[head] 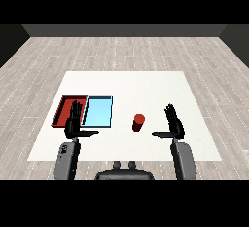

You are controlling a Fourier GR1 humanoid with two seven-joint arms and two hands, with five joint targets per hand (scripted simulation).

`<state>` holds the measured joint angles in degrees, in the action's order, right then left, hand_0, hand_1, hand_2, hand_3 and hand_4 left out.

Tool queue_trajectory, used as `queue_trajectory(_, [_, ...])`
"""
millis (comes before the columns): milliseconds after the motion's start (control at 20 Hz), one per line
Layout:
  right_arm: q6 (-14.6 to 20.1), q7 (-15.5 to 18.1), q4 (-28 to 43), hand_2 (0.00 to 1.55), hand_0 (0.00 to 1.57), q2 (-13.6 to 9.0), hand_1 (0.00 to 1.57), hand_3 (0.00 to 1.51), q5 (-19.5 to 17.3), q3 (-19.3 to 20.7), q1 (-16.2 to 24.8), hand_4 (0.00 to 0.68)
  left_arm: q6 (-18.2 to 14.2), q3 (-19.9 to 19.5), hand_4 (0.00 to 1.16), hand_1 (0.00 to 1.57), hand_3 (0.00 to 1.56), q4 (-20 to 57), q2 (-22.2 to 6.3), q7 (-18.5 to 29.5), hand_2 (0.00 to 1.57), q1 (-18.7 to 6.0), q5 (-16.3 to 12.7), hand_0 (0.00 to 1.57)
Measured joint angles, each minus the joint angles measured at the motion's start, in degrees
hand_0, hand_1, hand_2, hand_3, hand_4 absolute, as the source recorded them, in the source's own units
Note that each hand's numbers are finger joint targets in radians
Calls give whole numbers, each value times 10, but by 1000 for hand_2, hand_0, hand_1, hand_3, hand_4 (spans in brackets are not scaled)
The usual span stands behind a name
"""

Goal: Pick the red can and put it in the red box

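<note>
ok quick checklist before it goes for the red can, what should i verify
1. Red can upright on the table, apart from both trays: ok.
2. Right hand open, fingers straight, holding nothing: ok.
3. Path from right hand to can: bare table between them: ok.
4. Red tray free to receive the can: cannot tell, since the left hand covers part of it.
5. Left hand open and out of the way: not ok, it sits in front of the red tray and the light blue tray.
6. Can not yet touched by either hand: ok.
</note>
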<state>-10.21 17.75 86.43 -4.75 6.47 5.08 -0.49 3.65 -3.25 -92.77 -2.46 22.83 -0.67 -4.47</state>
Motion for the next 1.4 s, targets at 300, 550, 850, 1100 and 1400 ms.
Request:
queue_trajectory(300, [8,-13,-44,0,0,16,0,0,-2,-11,-32,0,-1,-4,0,0,0,34,4,16,0,-20,-2,0])
queue_trajectory(550, [12,-2,-77,0,0,26,0,0,-1,-23,-46,0,-5,-3,0,0,0,29,4,15,0,-18,-1,0])
queue_trajectory(850, [18,26,-147,0,0,37,0,0,4,-40,-77,0,-2,-5,0,0,0,12,0,-4,0,-16,-11,0])
queue_trajectory(1100, [29,49,-190,0,0,44,0,0,18,-58,-91,0,13,-14,0,0,0,27,-6,13,0,-8,-22,0])
queue_trajectory(1400, [40,64,-245,0,0,46,0,0,29,-68,-120,0,3,-2,0,0,0,6,1,6,0,1,-14,0])
